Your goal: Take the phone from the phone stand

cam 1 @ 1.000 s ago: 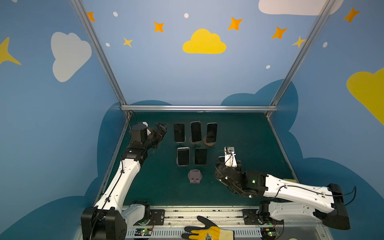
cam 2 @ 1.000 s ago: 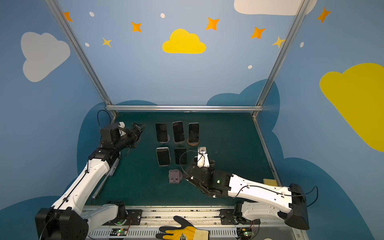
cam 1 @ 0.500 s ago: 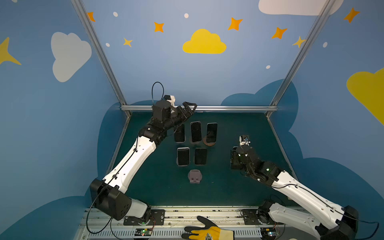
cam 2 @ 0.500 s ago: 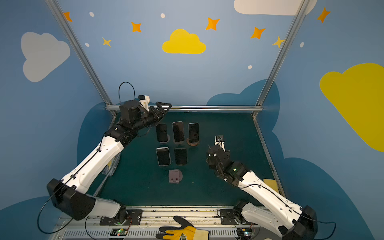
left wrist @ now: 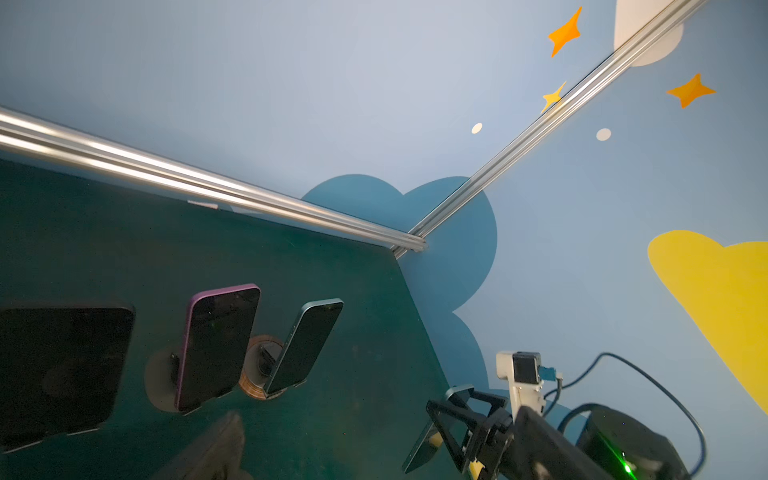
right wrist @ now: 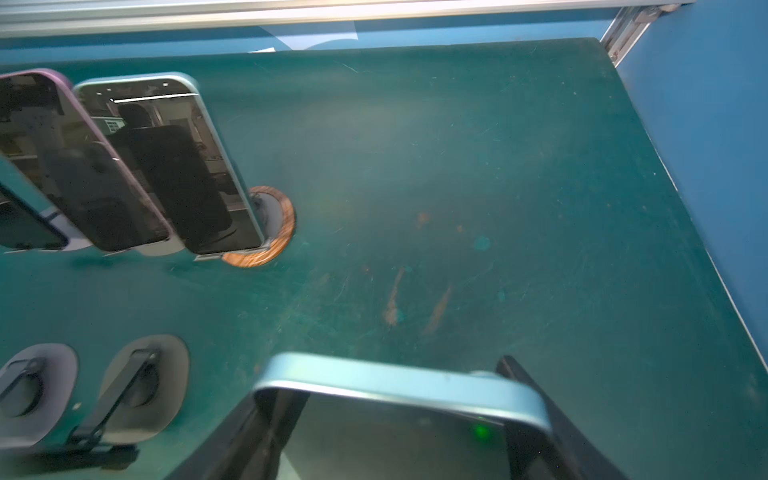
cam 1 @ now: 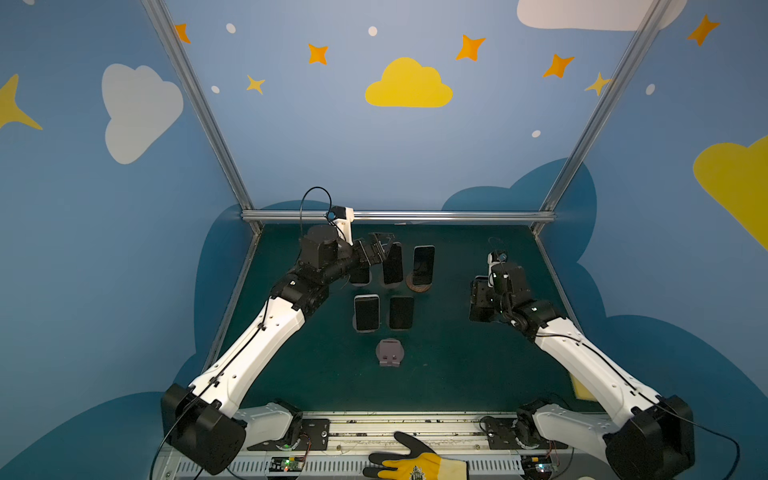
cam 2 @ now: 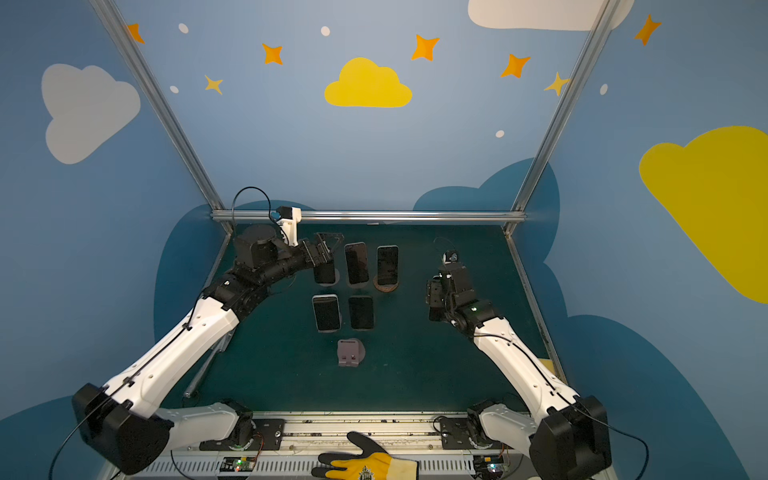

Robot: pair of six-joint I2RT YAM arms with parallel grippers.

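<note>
R gripper [right wrist: 384,386] clamps blue phone [right wrist: 395,440]; stands [right wrist: 143,390] near

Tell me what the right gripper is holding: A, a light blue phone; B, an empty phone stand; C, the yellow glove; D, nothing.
A: in the right wrist view the right gripper is shut on a light blue phone, whose rounded rim sits between its two black jaws.

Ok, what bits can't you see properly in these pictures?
- Both top views: the back-left phone is mostly hidden behind the left gripper.
- Right wrist view: the blue phone in the right gripper is cut off by the bottom edge.
- Right wrist view: the front stands are blurred, one running off the side.
</note>
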